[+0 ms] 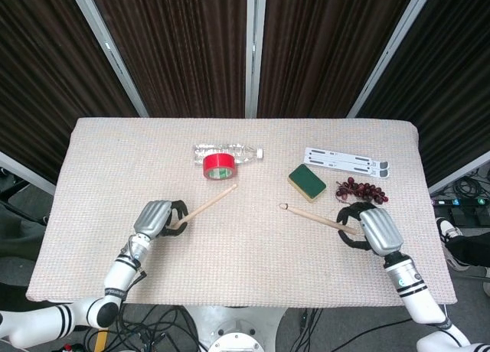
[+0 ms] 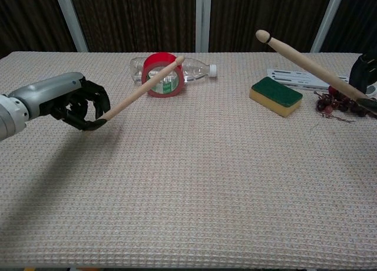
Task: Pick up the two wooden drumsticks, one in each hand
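Note:
My left hand (image 1: 157, 217) (image 2: 66, 100) grips the butt of one wooden drumstick (image 1: 210, 201) (image 2: 143, 88), lifted off the table and slanting up to the right, its end in front of the red tape. My right hand (image 1: 369, 229) (image 2: 363, 76) holds the other wooden drumstick (image 1: 312, 215) (image 2: 303, 62) by its butt; it is raised, its bead tip pointing up and to the left, above the sponge in the chest view. Only the edge of the right hand shows in the chest view.
A red tape roll (image 1: 218, 166) (image 2: 161, 75) leans against a lying clear bottle (image 1: 230, 151) (image 2: 191, 69). A green-and-yellow sponge (image 1: 307, 180) (image 2: 275, 95), dark grapes (image 1: 361, 190) (image 2: 344, 104) and a white flat stand (image 1: 346, 161) (image 2: 300, 78) lie at the right. A beige cloth covers the table (image 1: 245, 260).

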### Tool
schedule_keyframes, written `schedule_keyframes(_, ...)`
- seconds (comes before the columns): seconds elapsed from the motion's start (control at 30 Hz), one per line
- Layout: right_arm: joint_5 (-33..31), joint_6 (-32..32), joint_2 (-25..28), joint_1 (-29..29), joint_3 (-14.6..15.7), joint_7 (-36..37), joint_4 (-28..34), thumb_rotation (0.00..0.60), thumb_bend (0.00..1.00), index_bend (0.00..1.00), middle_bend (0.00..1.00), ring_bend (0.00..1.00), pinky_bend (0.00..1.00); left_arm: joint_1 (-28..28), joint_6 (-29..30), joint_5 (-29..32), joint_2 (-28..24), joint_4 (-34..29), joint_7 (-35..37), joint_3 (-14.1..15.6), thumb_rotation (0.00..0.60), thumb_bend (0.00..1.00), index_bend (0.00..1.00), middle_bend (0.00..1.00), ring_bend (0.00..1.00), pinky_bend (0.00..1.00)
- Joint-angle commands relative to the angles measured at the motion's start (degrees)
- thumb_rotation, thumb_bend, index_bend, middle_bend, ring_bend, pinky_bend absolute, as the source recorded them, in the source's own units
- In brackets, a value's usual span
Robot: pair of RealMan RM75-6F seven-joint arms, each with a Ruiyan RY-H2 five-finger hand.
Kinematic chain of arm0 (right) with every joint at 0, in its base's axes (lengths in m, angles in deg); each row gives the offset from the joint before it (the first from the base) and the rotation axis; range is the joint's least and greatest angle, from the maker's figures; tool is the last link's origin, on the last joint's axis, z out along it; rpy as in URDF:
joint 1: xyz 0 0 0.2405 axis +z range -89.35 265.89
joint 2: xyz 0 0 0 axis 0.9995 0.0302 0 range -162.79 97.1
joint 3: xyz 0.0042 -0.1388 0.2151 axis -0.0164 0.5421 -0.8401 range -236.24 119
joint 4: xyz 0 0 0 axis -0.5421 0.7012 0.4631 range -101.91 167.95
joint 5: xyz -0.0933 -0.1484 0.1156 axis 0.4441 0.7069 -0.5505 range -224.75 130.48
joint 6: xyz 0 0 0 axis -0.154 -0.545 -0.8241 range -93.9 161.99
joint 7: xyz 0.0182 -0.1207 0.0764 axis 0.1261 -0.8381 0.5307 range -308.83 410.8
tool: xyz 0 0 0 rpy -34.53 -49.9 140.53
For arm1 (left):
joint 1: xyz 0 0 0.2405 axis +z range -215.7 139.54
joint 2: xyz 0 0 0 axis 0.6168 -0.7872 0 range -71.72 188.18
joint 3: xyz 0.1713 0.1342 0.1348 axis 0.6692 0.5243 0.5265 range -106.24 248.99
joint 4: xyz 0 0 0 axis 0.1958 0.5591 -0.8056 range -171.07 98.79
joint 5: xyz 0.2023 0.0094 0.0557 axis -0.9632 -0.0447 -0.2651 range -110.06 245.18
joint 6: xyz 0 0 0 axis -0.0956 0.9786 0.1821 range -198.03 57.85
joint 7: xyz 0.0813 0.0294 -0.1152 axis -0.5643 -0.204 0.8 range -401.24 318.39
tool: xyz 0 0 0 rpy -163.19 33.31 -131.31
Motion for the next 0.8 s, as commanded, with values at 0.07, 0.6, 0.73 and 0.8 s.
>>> schedule_keyframes(0.07,3.84,-0.64,-5.31,2.21,0.60,4.31,0.34,0.600,0.93,0.59,0.58,0.36,0.35,-0.85,-0.71,-9.88,-2.64,-2.93,11.09,-1.09,0.600,0.52,0.64,0.69,0.68,0.62)
schedule_keyframes(0.6,-0.88,-4.04,-13.53,6.64,-4.22,-5.18,4.79,0.600,0.93,0.61,0.58,0.38,0.35,-3.58,4.07,-18.75,-2.19,-4.40,16.02,0.24,0.600,0.52,0.64,0.68,0.68,0.61)
schedule_keyframes(0.73,-1.74,-4.12,-14.64,7.24,-5.02,-6.40,5.14,0.600,0.93,0.61,0.58,0.38,0.35,-3.81,4.54,-19.12,-2.44,-4.41,16.45,0.70,0.600,0.52,0.64,0.68,0.68,0.60)
schedule_keyframes(0.8,-2.07,-4.05,-15.14,7.41,-5.22,-6.81,5.12,0.600,0.93,0.61,0.58,0.38,0.35,-3.89,4.80,-19.33,-2.61,-4.44,16.85,0.95,0.600,0.52,0.64,0.68,0.68,0.60)
